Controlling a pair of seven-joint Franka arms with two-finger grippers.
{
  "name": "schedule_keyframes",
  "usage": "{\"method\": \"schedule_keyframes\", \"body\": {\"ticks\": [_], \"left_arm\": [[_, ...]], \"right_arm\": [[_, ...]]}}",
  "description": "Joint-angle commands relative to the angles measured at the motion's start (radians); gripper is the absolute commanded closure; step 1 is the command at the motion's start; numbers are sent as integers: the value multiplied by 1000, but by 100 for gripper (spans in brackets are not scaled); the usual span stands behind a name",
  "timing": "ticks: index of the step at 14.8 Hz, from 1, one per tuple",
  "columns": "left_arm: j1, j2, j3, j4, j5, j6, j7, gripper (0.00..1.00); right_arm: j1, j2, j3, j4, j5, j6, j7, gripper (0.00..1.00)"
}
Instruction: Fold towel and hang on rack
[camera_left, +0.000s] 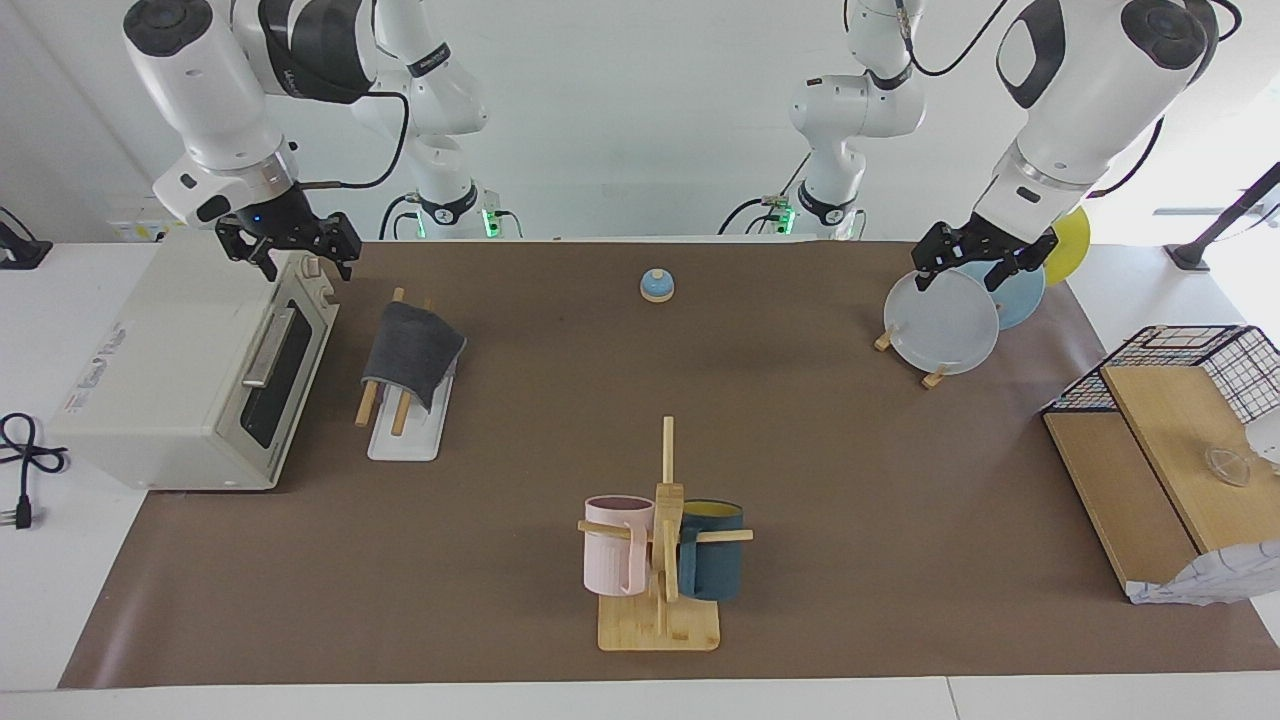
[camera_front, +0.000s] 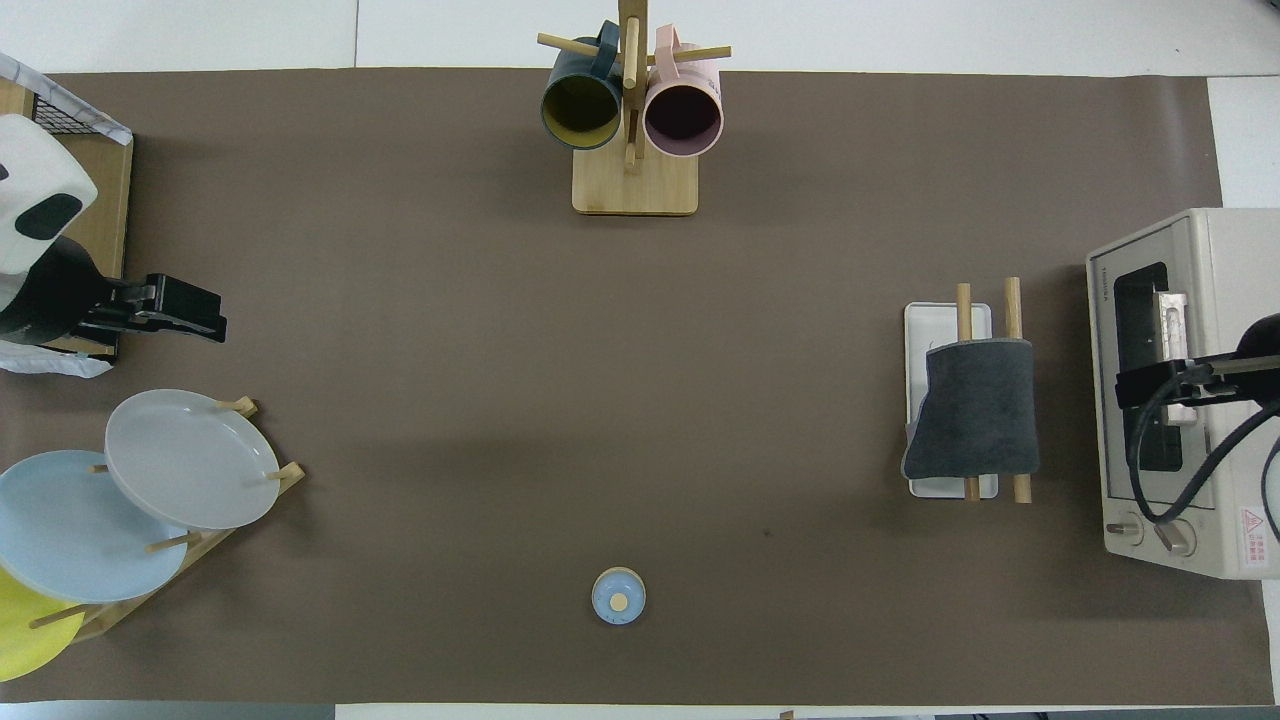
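Lab, dressed as a kitchen. I work at a white table (camera_left: 1000, 700) under a brown paper sheet (camera_left: 800, 440), plain white wall (camera_left: 620, 100) at my back. Cables run loose along my arms and a power cord (camera_left: 25, 460) trails off beside the toaster oven (camera_left: 170, 370). Kitchen props stand well apart: mug tree (camera_left: 660, 540) with two mugs, plates on a wooden stand (camera_left: 940, 320), a small blue bell (camera_left: 657, 285), a wire basket (camera_left: 1200, 360) by wooden boards.
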Motion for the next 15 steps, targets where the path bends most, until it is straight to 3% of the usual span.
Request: {"method": "schedule_keyframes", "body": {"ticks": [1,4,8,10,13,15], "left_arm": [[-1,-14,5,-2,12,-8,-9,0],[1,-15,7,-2,12,-11,-11,0],[1,-14,7,-1,12,-11,-11,0],[-1,-17,7,-1,15,-14,-11,0],[1,-18,7,0,15,-14,-9,0],[1,-18,7,-1,15,-13,-11,0]], "right_arm": [[-10,13,7,73,11,-100,-5,0],[-15,41,7,150,11,-174,-4,0],[-9,70,11,191,49,-177,7,0],[-6,144,14,275,51,-217,7,0],[14,174,21,287,38,-185,9,0],[57,176,-20,277,38,-183,10,0]]}}
